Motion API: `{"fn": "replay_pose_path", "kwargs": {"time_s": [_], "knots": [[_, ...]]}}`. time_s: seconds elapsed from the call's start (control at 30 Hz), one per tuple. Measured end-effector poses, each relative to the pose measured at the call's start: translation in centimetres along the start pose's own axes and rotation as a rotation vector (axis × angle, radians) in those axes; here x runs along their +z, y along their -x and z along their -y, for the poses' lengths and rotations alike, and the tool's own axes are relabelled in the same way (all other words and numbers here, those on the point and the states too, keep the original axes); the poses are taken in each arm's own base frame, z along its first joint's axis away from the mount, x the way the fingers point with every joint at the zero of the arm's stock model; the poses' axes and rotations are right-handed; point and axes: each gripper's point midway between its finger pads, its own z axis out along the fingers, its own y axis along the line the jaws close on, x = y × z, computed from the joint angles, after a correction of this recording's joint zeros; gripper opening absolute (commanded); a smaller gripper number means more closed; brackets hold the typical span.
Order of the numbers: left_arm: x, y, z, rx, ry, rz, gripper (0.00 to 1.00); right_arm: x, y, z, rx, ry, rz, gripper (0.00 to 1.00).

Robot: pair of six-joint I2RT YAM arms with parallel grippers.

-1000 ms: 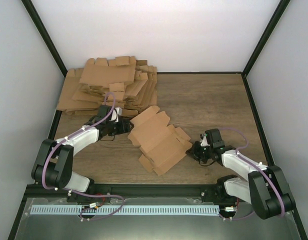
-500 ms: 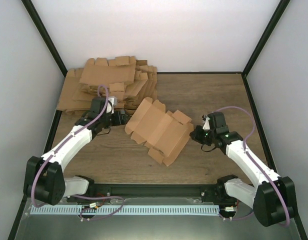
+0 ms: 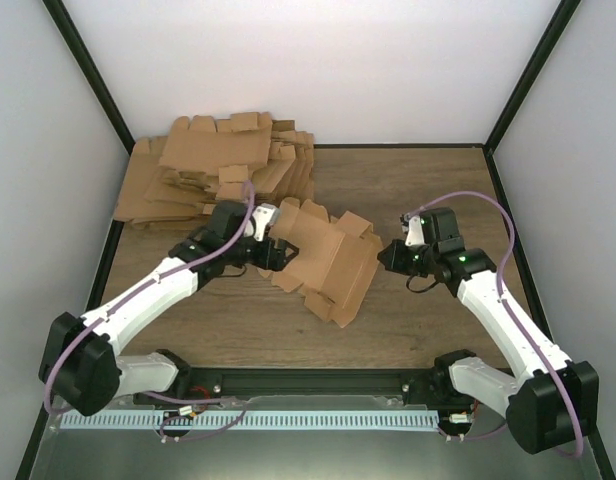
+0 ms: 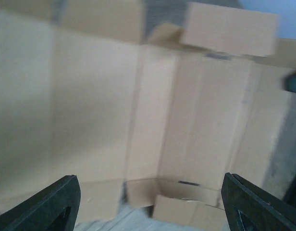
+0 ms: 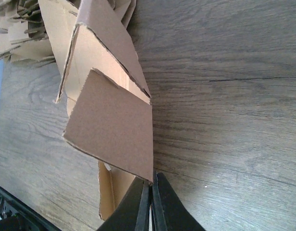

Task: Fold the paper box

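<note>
Cardboard box point(image 3: 328, 265) looks light and bendy; right claw point(image 5: 151, 185) pinches its corner, left claw point(image 4: 150, 197) gapes; I'd grip near creases.

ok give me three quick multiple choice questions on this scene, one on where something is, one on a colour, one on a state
1. Where on the table does the pile of flat blanks lie?
A. far left corner
B. far right corner
C. near edge, between the arm bases

2. What colour is the cable looping along each arm?
A. yellow
B. purple
C. green

3. How does the right gripper stand?
A. wide open above the pile
B. shut, holding nothing
C. shut on a flap corner of the paper box

Answers:
1 A, the stack sits at the back left in the top view.
2 B, both loops show purple against the white arms.
3 C, the right wrist view shows the fingers pinched together on the cardboard corner.
</note>
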Motion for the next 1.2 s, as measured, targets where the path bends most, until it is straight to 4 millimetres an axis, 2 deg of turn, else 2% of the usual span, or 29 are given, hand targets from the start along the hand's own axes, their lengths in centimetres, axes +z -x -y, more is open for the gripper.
{"fn": "replay_pose_path", "kwargs": {"time_s": [0.13,0.2,0.3,0.47,0.57,0.7,0.77,1.0,1.2], "knots": [[-0.1,1.1,5.0,0.15,-0.092,0.016,0.81,0.1,-0.3,-0.1,-0.022,0.009,-0.017,0.03],[0.0,1.8,6.2,0.192,-0.099,0.028,0.8,0.1,-0.4,-0.2,-0.027,0.015,-0.022,0.03],[1.1,1.9,6.0,0.206,-0.062,0.015,0.81,0.4,-0.5,-0.3,-0.031,0.025,-0.033,0.03],[3.4,-0.2,4.1,0.193,-0.004,-0.079,0.84,1.0,-0.6,-0.2,-0.042,0.031,-0.056,0.03],[3.9,-1.3,5.1,0.241,-0.049,-0.131,0.83,1.3,-0.8,-0.1,-0.047,0.032,-0.071,0.03],[4.4,-1.0,7.5,0.376,-0.067,-0.124,0.8,1.5,-1.0,-0.2,-0.057,0.044,-0.085,0.03],[4.5,-0.9,8.6,0.462,-0.042,-0.103,0.74,1.5,-1.0,-0.3,-0.063,0.049,-0.087,0.03],[5.1,-0.4,10.7,0.776,0.173,0.004,0.78,1.4,-1.2,-0.8,-0.065,0.08,-0.099,0.03],[5.6,1.8,10.2,0.888,0.329,0.093,0.8,1.4,-1.4,-1.3,-0.064,0.106,-0.11,0.03]]}}
